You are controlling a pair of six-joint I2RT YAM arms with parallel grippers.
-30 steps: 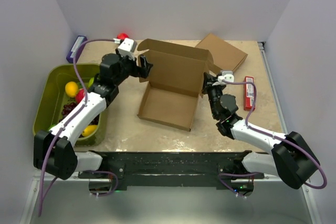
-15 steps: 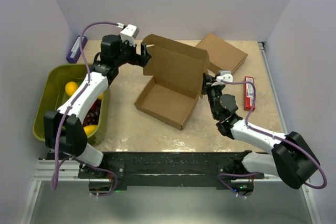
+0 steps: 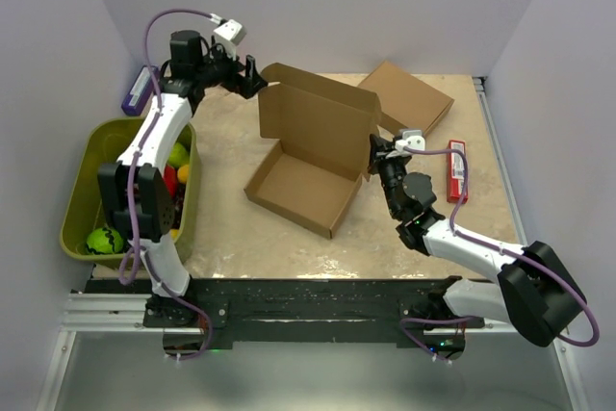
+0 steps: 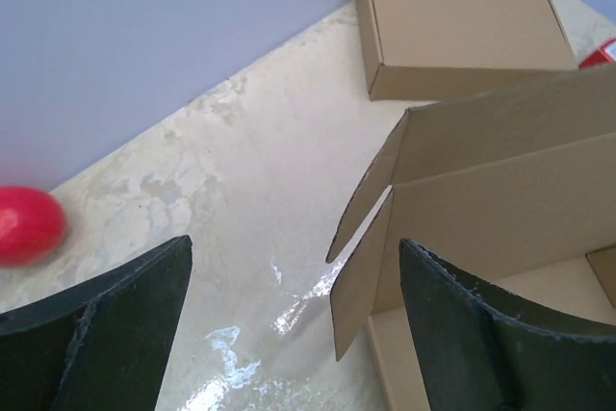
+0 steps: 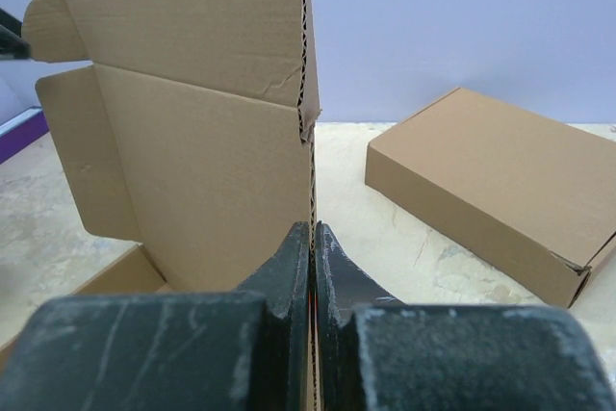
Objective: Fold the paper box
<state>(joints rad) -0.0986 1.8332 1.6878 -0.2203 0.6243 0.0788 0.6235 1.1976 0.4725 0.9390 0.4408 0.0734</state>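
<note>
Beige marbled table (image 3: 221, 228) between pale walls carries the paper box (image 3: 298, 190) at its middle, its tray flat and its lid standing upright. The right gripper (image 5: 312, 238) is pinched tight on the lid's right edge. The left gripper (image 3: 252, 82) hangs just beside the lid's upper left corner, spread wide and holding nothing. A closed carton (image 3: 409, 98) lies far right; a green bin (image 3: 82, 175) sits left.
</note>
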